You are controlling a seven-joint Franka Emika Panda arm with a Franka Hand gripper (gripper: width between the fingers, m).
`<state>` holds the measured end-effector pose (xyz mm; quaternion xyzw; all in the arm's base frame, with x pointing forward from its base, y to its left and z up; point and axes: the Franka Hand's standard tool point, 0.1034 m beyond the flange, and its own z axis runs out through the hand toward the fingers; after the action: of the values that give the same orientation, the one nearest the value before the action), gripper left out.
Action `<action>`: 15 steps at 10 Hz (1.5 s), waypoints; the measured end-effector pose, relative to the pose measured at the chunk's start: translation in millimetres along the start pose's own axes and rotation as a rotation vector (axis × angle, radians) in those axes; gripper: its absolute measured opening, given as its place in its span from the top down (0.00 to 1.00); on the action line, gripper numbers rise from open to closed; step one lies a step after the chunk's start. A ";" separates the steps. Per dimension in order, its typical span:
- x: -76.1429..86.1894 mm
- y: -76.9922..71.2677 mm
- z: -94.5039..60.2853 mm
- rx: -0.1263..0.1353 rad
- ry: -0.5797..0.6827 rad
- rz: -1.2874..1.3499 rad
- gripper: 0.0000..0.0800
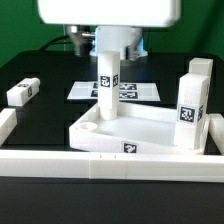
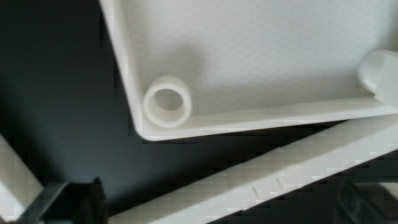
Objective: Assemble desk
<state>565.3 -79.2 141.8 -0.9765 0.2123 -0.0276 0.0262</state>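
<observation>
Tabletop (image 1: 140, 128) upside-down on surface, two legs (image 1: 107, 80) upright in corner sockets; empty socket (image 2: 169, 101) visible; two legs loose; hand spread, holding nothing

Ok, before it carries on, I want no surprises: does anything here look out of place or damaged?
Nothing looks damaged. The loose leg lies at the exterior view's left, apart from the tabletop; the upright legs stand in corner sockets of it.

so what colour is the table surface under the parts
Black; the table shows best in the exterior view.
</observation>
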 end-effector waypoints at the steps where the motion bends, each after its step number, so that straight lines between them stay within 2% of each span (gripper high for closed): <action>1: 3.7 14.7 0.0 -0.001 0.001 0.010 0.19; 3: 1.8 8.8 0.8 0.000 -0.001 0.001 0.19; 5: 1.9 9.6 1.2 -0.001 -0.002 0.002 0.19; 6: 0.4 13.4 1.6 -0.002 -0.004 -0.009 0.19; 8: -13.5 43.6 3.9 -0.010 -0.026 -0.002 0.19; 9: -14.0 52.8 3.4 -0.013 -0.028 0.007 0.19; 10: -14.3 47.4 4.0 -0.012 -0.028 -0.001 0.19; 14: -15.4 48.9 5.0 -0.014 -0.030 -0.003 0.19; 15: -23.4 62.2 9.8 -0.020 -0.029 -0.015 0.19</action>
<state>519.0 -125.6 127.1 -0.9785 0.2049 -0.0115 0.0195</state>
